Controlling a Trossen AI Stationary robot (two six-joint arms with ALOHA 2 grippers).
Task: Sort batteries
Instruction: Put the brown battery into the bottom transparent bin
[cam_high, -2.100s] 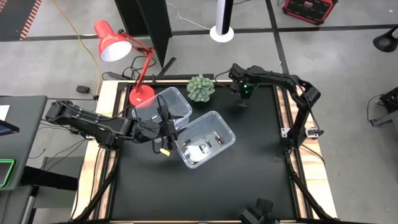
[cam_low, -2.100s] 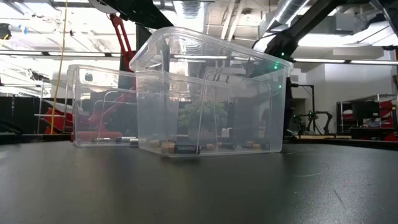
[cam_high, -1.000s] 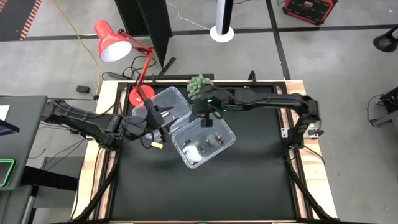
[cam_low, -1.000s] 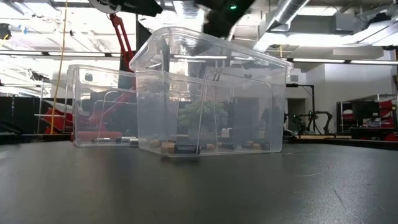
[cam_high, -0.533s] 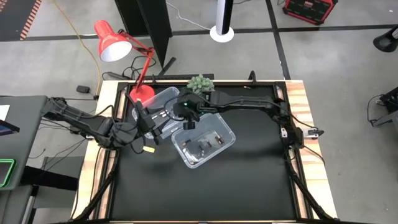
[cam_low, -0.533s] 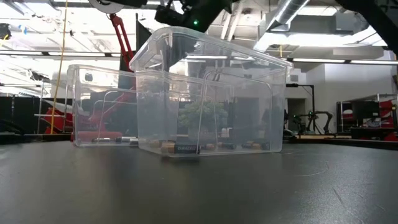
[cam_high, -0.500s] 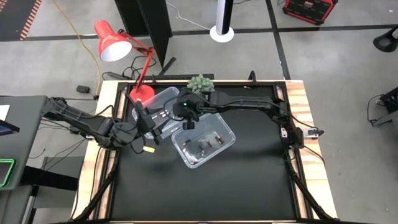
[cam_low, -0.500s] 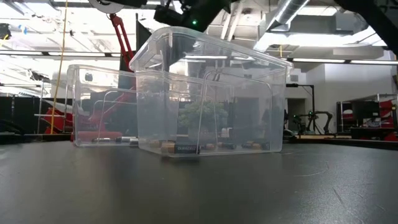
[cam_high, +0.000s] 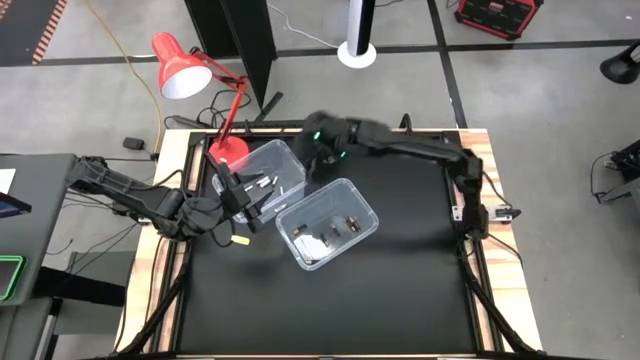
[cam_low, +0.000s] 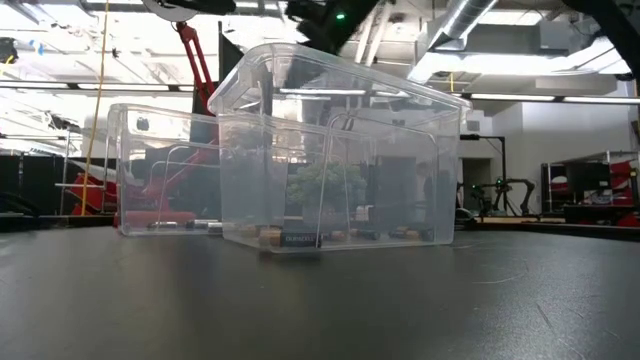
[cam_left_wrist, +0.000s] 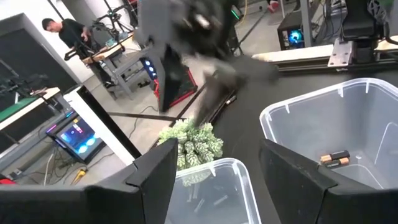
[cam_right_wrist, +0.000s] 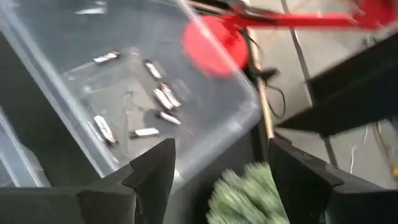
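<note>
- Two clear plastic bins on the black desk (cam_high: 400, 280): rear bin (cam_high: 262, 172) by the red lamp (cam_high: 185, 68), front bin (cam_high: 327, 222) just beside it and nearer the desk's middle.
- Batteries split between both: a handful of whitish-silver ones (cam_right_wrist: 158, 99) scattered on the rear bin's floor, dark ones with copper ends (cam_high: 340, 228) on the front bin's floor (two more of those plain in the left wrist view).
- From the low view, batteries lined along the bottoms of both bins; small green plant (cam_low: 322, 185) visible through the clear walls.
- Right end effector (cam_high: 318, 150) up above the rear bin's far corner, next to the plant; fingers (cam_right_wrist: 152, 171) spread well apart, nothing between them.
- Left end effector (cam_high: 258, 188) at the rear bin's near edge, fingers (cam_left_wrist: 155, 180) wide apart, holding nothing.
- Beyond the desk, in the left wrist view, a person (cam_left_wrist: 68, 31) at a workbench (far off, small).
</note>
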